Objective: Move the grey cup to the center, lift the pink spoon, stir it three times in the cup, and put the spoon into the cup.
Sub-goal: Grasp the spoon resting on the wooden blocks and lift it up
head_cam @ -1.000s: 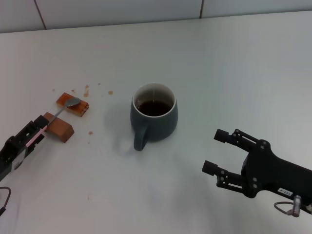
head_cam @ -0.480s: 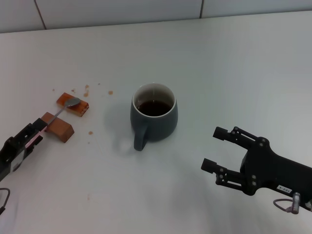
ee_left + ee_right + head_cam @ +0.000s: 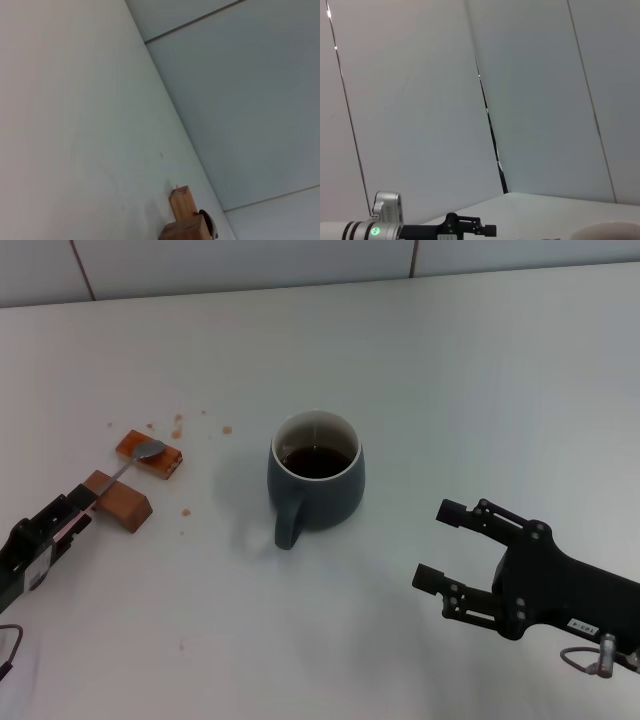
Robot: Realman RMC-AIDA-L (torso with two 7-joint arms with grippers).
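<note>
Two arms are out over the table, and the left gripper point(image 3: 72, 508) is plainly the nearer one to the spoon point(image 3: 128, 464). That spoon lies propped across two brown blocks point(image 3: 125, 502), its silver bowl up on the farther block and its pink handle running back and down toward the robot's left, straight into the left gripper's reach. The long axis points almost along the line of that arm, so the fingers meet the handle end-on. They sit around the handle's tip, but they have not closed on it. The cup point(image 3: 316, 480) stands near the table's middle, dark liquid inside, handle turned toward the robot, well off to the right of the spoon. The right gripper point(image 3: 440, 545) hangs spread wide, apart from the cup on its right-hand side, holding nothing.
</note>
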